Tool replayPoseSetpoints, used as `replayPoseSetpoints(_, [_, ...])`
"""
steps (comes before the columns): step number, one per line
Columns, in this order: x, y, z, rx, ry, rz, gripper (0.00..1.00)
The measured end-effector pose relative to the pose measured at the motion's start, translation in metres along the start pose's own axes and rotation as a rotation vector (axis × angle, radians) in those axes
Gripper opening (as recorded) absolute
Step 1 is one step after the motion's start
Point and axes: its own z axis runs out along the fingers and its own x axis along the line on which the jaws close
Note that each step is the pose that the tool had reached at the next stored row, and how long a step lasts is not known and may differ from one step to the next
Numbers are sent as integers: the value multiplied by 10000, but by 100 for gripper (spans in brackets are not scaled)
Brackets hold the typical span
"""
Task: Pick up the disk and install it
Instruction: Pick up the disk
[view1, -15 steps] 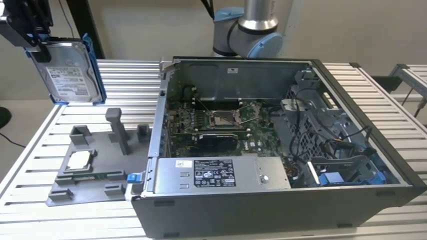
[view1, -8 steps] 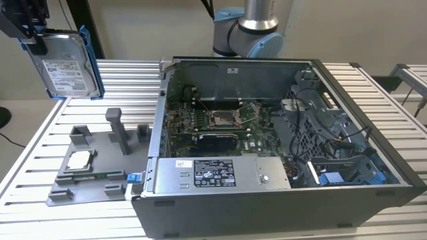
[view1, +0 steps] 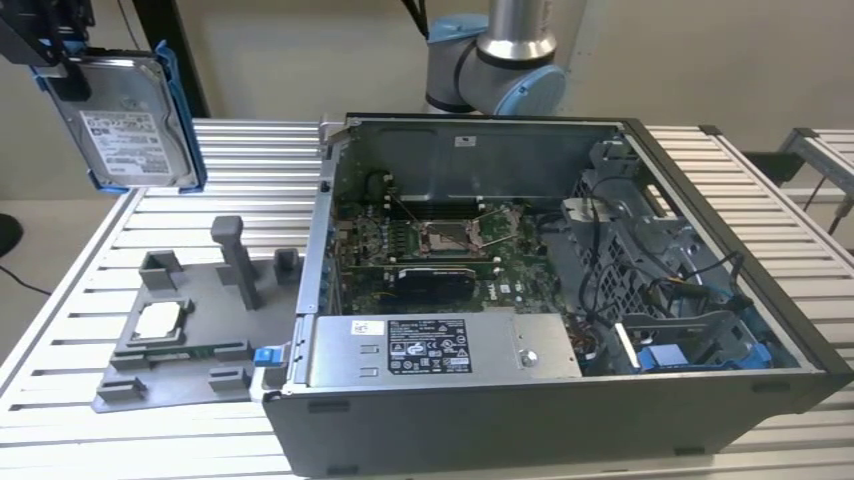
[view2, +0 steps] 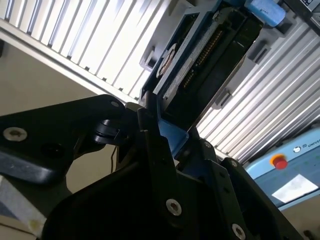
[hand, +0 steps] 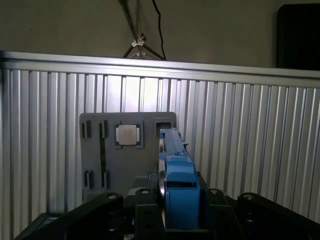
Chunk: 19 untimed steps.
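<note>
At the exterior view's left, the fingers (view1: 63, 78) are clamping shut on the top edge of the hard drive (view1: 127, 120). The drive is hanging upright beneath them, clear of the slatted surface (view1: 240, 150). Its white label is facing the camera and its blue carrier bracket (view1: 183, 110) is framing its sides.

Below the fingers and well apart from them, a grey fixture tray (view1: 200, 350) is lying on the surface, carrying a small square silver chip (view1: 158, 320). Farther from the fingers, toward the exterior view's right, the open computer case (view1: 534, 425) is sitting with its motherboard (view1: 400, 235) and its grey power supply box (view1: 534, 350) exposed. The arm's base (view1: 501, 60) is standing behind the case.

In the second wrist view, the black fingers (view2: 150, 137) are pinching the bracket (view2: 172, 137) between them, and the drive (view2: 200, 55) is stretching away from them. In the first wrist view, the drive (hand: 177, 185) is showing edge-on between the two fingers (hand: 145, 212), with the tray (hand: 100, 150) and chip (hand: 127, 135) lying beyond the fingertips.
</note>
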Motion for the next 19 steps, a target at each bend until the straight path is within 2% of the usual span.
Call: replayPoseSetpoints(19, [-3, 1, -129, 0, 0, 0, 0])
